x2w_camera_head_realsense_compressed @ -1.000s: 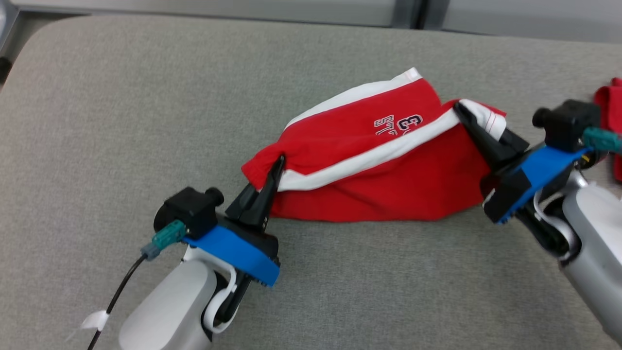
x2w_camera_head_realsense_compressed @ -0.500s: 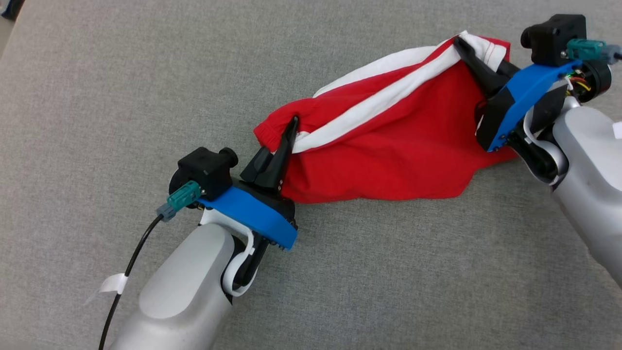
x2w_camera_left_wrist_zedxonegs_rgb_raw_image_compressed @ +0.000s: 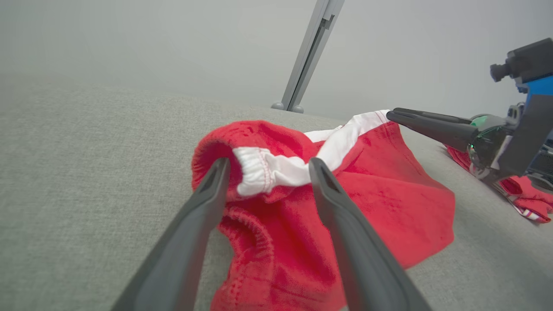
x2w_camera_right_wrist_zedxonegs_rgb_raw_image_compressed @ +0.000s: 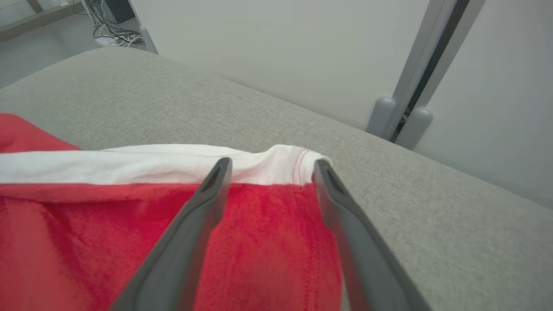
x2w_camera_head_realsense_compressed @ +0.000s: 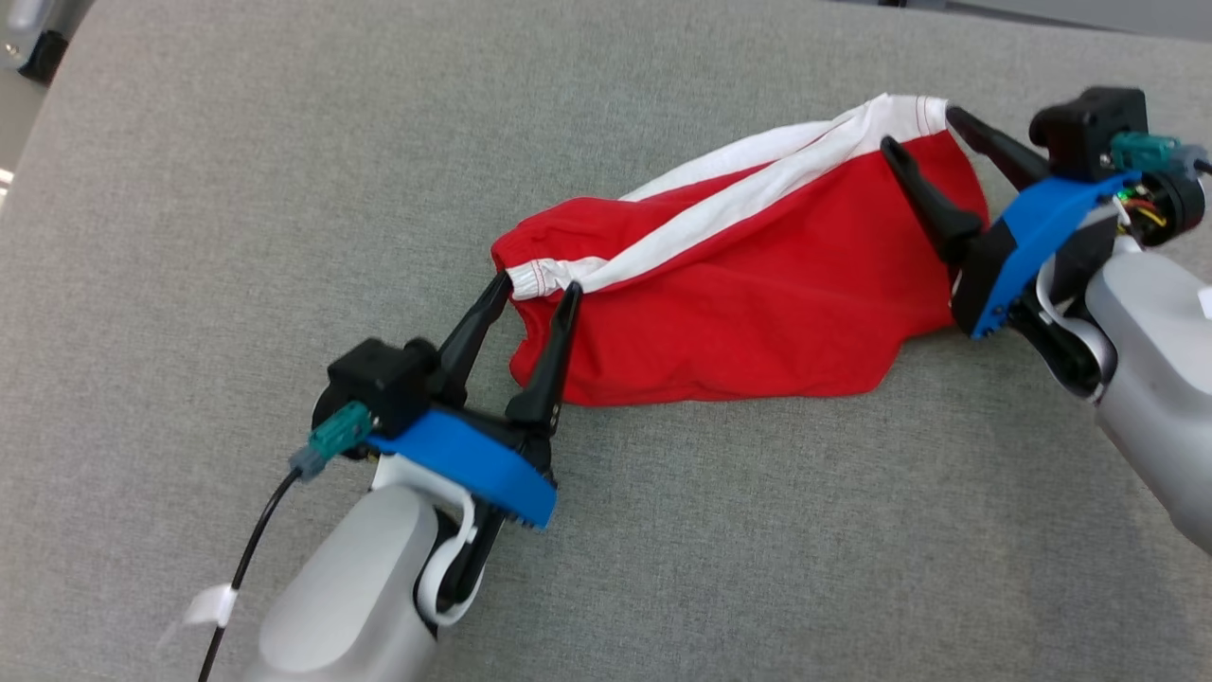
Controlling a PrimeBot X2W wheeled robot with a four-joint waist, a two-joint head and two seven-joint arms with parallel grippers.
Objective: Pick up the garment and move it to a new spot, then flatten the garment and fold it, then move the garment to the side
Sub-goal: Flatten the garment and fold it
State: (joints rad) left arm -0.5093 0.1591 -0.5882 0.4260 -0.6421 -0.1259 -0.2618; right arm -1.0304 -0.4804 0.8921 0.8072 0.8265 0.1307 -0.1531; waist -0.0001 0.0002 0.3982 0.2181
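Note:
The red garment with a white stripe lies folded on the grey surface, running from lower left to upper right. My left gripper is open, its fingers straddling the garment's white-cuffed left end. My right gripper is open too, fingers either side of the white-edged right corner. The cloth lies loose between both pairs of fingers. In the left wrist view the right gripper reaches in from the right over the garment.
A second red cloth lies on the surface beyond the right gripper. A pale wall and a grey post stand behind the surface's far edge. Cables lie on the floor past the far left corner.
Both grippers have opened and let go of the garment's two ends. The garment now rests on the surface with the white stripe along its top. The head camera shifted.

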